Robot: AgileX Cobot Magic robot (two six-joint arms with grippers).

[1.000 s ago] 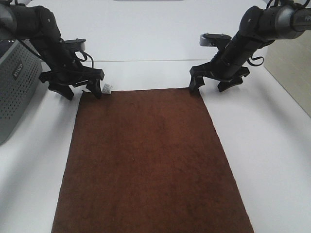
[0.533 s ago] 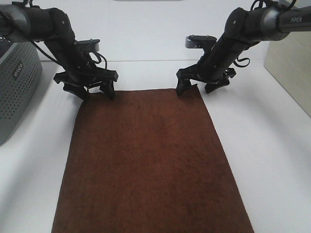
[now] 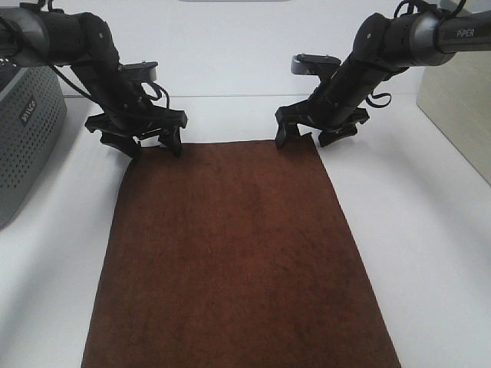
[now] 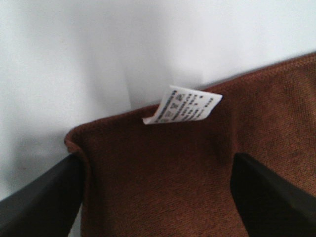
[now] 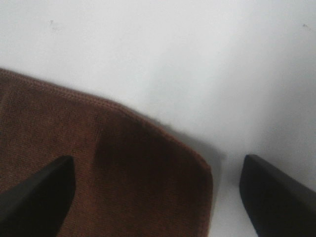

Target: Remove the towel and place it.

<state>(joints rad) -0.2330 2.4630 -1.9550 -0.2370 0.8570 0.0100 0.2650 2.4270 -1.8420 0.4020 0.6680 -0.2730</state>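
The dark reddish-brown towel (image 3: 238, 253) lies flat on the white table, reaching from the front edge to the middle. My left gripper (image 3: 153, 142) is open over the towel's far left corner, one finger on each side of it. In the left wrist view the corner (image 4: 163, 168) with its white tag (image 4: 185, 106) lies between the two black fingers (image 4: 39, 197). My right gripper (image 3: 305, 136) is open over the far right corner. The right wrist view shows that corner (image 5: 123, 173) between the fingers (image 5: 276, 192). Neither gripper holds the cloth.
A grey perforated basket (image 3: 23, 138) stands at the left edge of the table. A beige panel (image 3: 460, 115) stands at the far right. Bare white table (image 3: 230, 46) lies behind the towel and along both its sides.
Both grippers moved inward over the towel's far corners in the first half second, then held almost still. The white tag is now hidden under the left gripper in the high view.
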